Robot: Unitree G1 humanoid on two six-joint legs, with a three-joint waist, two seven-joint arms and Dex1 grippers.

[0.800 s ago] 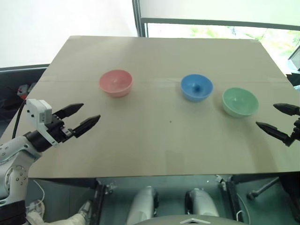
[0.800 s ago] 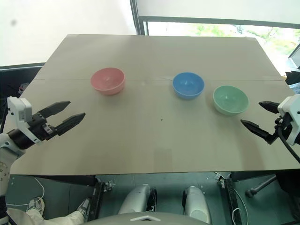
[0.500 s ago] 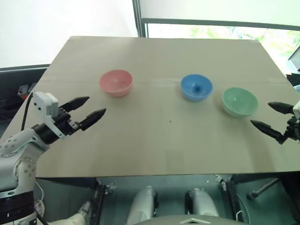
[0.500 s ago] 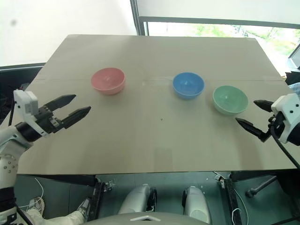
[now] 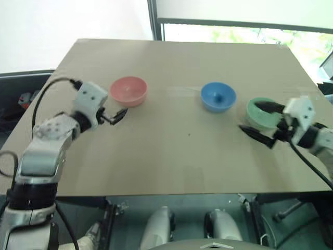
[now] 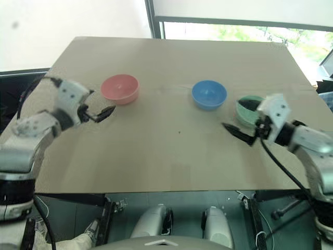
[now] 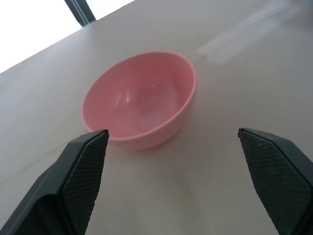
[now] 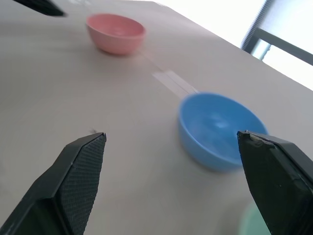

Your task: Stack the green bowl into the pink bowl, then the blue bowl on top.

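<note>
Both my arms have swung inward since a moment ago: my left gripper has come up from the near left edge of the table to sit just beside the pink bowl, and my right gripper has moved in from the right edge to the green bowl.

My left fingers stand wide apart and hold nothing; in my left wrist view the pink bowl lies ahead between them, upright on the table, not touched. My right fingers are spread wide as well, one reaching over the green bowl's rim, the other lying low on the near side of it; I cannot tell whether either touches the bowl. In my right wrist view the blue bowl lies ahead between my fingers, with the pink bowl farther off.

The three bowls stand apart in a row across the table: pink on the left, the blue bowl in the middle, green on the right, each upright and empty
</note>
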